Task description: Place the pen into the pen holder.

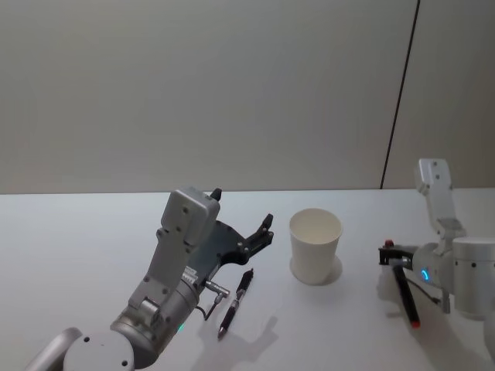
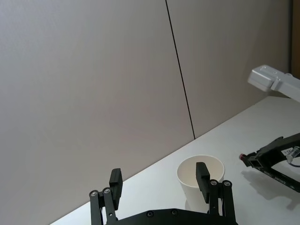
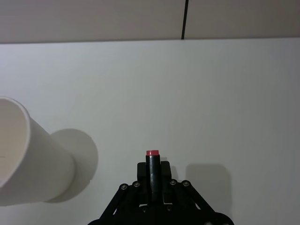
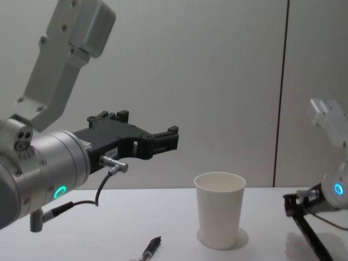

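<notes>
Left gripper [image 2: 159, 183] raised over table [image 1: 93, 255], fingers spread wide, empty. Black pen [image 1: 236, 301] flat on table on its near side, left of pen holder [image 1: 315, 246] — long axis near-to-far, far end leaning right. Right gripper [image 3: 153, 169], right of pen holder, clamped on red-tipped pen [image 1: 404, 294] — slanting down, red end nearest.

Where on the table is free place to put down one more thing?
Free: the table at far left, and between cup and right gripper, shut on a red-tipped pen. Crowded: around the lying pen, beneath the open left gripper.
</notes>
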